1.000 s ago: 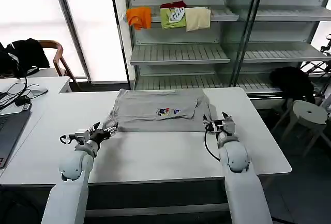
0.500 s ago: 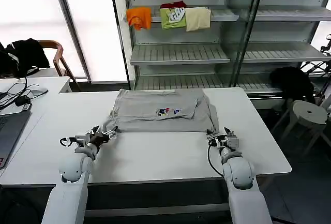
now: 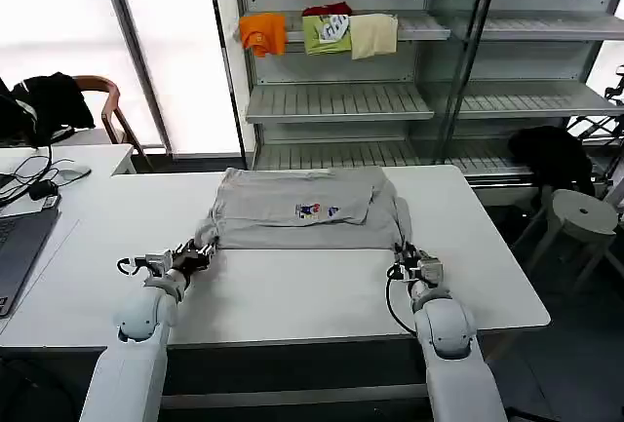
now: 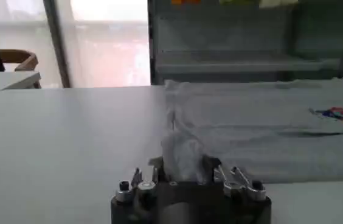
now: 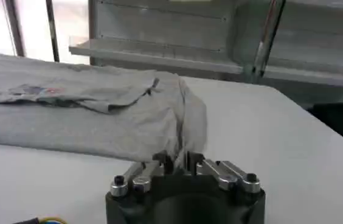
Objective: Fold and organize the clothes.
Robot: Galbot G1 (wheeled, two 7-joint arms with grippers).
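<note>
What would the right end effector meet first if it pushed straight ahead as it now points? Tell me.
The right end effector, already pinching the grey shirt at its near corner, would probably just run into more of that shirt.

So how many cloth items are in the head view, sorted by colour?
Light grey cotton shirt with chest print on the table: 1
Orange cloth on shelf: 1
Green printed cloth: 1
Cream cloth: 1
Dark red cloth: 1
Total: 5

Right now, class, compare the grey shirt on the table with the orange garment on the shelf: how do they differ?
The grey shirt lies spread flat on the white table; the orange garment hangs bunched over a shelf edge. The shirt is larger and bears a small multicoloured print; the orange one looks plain. The left gripper and right gripper pinch the shirt's near corners; nothing touches the orange one. Both are soft cloth.
</note>
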